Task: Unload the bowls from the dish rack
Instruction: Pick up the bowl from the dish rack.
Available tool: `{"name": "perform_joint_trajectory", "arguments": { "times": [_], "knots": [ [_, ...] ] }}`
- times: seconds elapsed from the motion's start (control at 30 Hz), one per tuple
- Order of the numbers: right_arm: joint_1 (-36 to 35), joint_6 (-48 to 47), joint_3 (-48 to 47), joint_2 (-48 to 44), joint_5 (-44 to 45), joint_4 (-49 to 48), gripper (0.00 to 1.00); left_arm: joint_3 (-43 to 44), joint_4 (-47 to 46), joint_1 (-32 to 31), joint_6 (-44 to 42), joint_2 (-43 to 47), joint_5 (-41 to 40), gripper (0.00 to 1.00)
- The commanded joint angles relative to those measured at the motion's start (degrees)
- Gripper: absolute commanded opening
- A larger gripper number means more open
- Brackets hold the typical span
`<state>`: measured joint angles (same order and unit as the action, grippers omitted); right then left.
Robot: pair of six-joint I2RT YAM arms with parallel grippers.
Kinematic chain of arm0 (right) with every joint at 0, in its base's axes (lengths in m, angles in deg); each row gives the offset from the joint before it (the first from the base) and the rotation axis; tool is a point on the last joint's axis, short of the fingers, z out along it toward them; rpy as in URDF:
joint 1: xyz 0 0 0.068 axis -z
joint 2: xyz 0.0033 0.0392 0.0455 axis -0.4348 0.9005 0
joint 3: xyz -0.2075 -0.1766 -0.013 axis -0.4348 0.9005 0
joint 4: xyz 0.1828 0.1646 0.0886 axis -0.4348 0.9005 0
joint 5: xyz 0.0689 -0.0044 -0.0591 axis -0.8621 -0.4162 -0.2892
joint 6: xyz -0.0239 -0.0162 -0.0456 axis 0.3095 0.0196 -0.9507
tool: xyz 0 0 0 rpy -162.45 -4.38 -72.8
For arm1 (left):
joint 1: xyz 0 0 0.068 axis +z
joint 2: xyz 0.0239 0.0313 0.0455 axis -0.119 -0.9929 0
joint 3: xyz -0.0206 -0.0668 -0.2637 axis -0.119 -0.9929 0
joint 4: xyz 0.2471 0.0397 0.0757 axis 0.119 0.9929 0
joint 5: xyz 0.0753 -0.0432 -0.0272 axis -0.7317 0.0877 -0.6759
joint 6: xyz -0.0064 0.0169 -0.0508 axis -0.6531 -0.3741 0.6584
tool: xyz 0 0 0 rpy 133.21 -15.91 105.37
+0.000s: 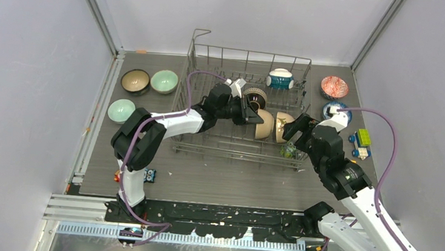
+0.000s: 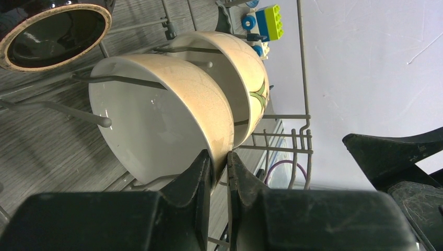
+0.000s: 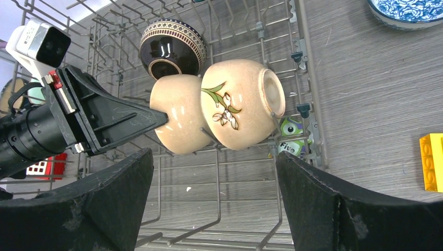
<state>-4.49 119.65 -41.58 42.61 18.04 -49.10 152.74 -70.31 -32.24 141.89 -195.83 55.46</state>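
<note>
Blue-patterned bowl half off top edge; yellow block half off right

Inside the dish rack, a plain cream bowl and a flower-painted cream bowl stand on edge, a small gap apart. A dark brown bowl sits deeper in the rack. The left gripper meets the plain one's rim.

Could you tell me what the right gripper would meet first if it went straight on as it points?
Probably the cream ceramic bowl with the painted flower, on edge in the grey wire dish rack, framed between the fingers of the open right gripper. Depth is unclear; a rack wire could come first.
</note>
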Motion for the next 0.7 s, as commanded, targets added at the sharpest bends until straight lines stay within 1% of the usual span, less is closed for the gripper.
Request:
{"name": "perform_joint_trajectory", "arguments": {
  "times": [0.0,0.23,0.67],
  "knots": [
    [-0.2,-0.3,-0.1,-1.0,0.8,-1.4,0.91,-0.7,-6.8,0.8,0.5,1.0,3.4,0.0],
    [-0.1,-0.3,0.5,-1.7,0.7,-1.4,0.91,-1.7,-7.8,1.1,1.2,1.2,3.6,0.0],
    [-0.1,-0.3,0.5,-1.7,0.4,-1.7,0.91,-3.0,-11.3,2.8,3.8,1.6,6.5,0.0]
  ]
}}
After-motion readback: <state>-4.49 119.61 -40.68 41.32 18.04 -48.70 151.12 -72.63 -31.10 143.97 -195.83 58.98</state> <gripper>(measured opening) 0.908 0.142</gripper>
